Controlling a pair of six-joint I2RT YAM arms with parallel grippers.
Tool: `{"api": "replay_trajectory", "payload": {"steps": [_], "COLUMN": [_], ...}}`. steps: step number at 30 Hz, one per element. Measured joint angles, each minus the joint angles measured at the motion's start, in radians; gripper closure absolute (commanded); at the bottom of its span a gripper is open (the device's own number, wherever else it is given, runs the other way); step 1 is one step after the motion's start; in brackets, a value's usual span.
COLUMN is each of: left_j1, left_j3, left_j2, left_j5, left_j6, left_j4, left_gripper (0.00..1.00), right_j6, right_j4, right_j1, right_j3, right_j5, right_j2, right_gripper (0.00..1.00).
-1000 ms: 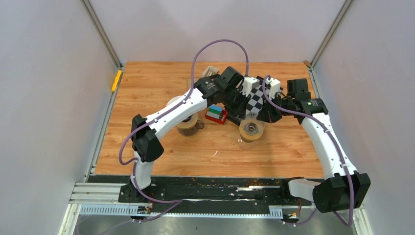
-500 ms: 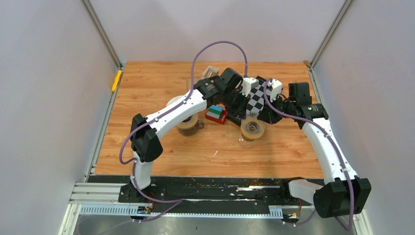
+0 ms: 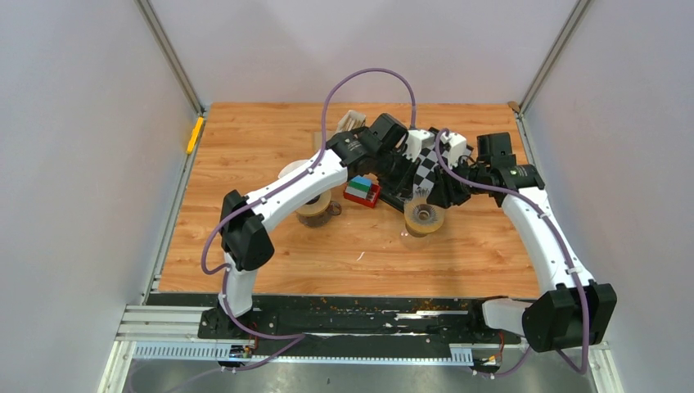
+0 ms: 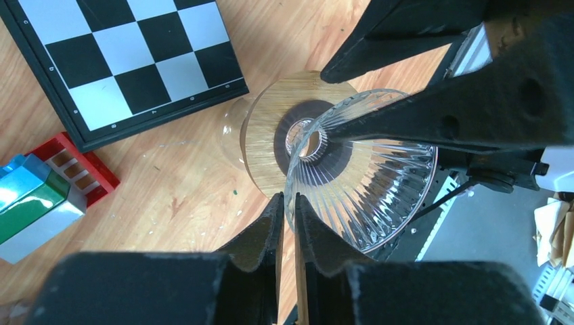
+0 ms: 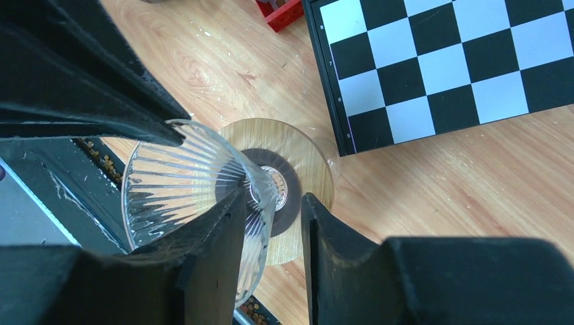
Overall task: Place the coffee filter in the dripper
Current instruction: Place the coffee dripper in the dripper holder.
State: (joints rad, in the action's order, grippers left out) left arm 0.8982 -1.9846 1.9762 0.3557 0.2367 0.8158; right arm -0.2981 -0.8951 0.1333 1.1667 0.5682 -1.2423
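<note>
1. One glass dripper [image 4: 379,183] stands upright on its wooden collar in the middle of the desk [image 3: 245,139], just near of the checkerboard [image 5: 440,68]. No coffee filter sits inside it, and I can't pick the paper out anywhere for certain.
2. The left claw [image 4: 289,203] is clenched on the dripper's rim. The right claw [image 5: 272,203] is released, fingers apart astride the glass wall.
3. The danger, I'd say, is that a one-sided pinch could tip or drag the cone if that arm lifts, or a spread finger could hook the rim.
4. Overhead, the arms hide both grips. The wrist cameras show the cone empty.
</note>
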Motion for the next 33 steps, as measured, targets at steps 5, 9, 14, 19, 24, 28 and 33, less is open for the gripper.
{"api": "replay_trajectory", "payload": {"steps": [5,9,14,19,24,28,33], "left_j1": [0.0,0.0,0.0,0.0,0.0,0.001,0.006], "left_j3": [-0.02,-0.034,-0.057,-0.066,-0.066,-0.061,-0.048], "left_j2": [0.013,0.019,0.025,0.025,0.025,0.025,0.025], "left_j5": [-0.005,-0.009,-0.014,-0.014,-0.014,-0.001,0.009], "left_j6": [0.0,0.0,0.0,0.0,0.0,0.0,0.0], "left_j4": [0.016,0.029,0.033,0.034,0.034,0.032,0.029], "left_gripper": [0.81,0.8,0.8,0.8,0.78,0.75,0.75], "right_j6": [-0.01,-0.02,-0.03,-0.042,-0.044,-0.039,-0.034], "right_j4": [-0.054,-0.089,-0.128,-0.142,-0.148,-0.133,-0.118], "right_j1": [0.0,0.0,0.0,0.0,0.0,0.0,-0.001], "right_j3": [0.056,0.09,0.091,0.076,0.064,0.064,0.064], "right_j5": [-0.003,-0.004,-0.028,-0.038,-0.044,-0.046,-0.043], "right_j2": [-0.001,0.003,0.016,0.027,0.026,0.014,0.002], "right_gripper": [0.55,0.54,0.58,0.73,0.87,0.94,0.98]}}
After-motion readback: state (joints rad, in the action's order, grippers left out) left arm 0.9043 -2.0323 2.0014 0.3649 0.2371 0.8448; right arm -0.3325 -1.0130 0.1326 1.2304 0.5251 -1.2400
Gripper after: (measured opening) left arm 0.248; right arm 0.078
